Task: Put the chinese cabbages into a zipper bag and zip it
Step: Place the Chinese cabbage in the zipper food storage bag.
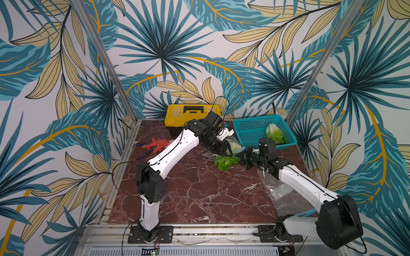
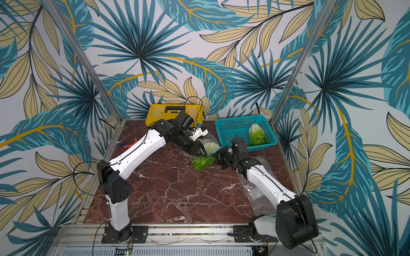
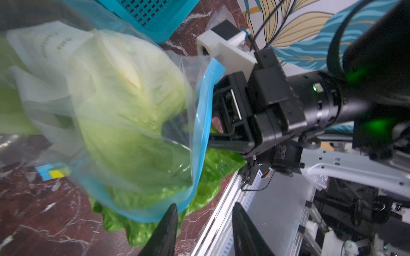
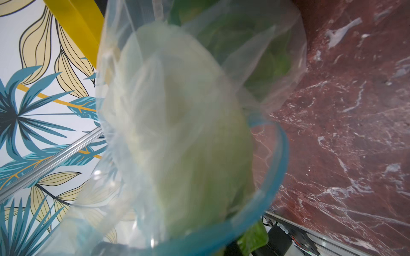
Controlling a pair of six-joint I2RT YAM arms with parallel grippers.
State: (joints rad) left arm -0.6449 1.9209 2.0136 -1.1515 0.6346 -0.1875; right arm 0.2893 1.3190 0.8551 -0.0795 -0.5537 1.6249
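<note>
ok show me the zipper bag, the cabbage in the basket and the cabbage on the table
zipper bag (image 3: 200, 133), left wrist view, blue zipper rim
cabbage in the basket (image 1: 276, 135), a top view, leafy middle
cabbage on the table (image 1: 226, 161), a top view, crinkled green leaves

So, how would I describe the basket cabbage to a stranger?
At the table's far right corner stands a teal basket, beside a yellow toolbox. The cabbage lies inside it; the bagged cabbages are outside, mid-table.

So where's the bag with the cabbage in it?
In a top view the bag is right of centre toward the back of the table, just in front of the teal basket and with cabbage leaves sticking out of its mouth.
</note>
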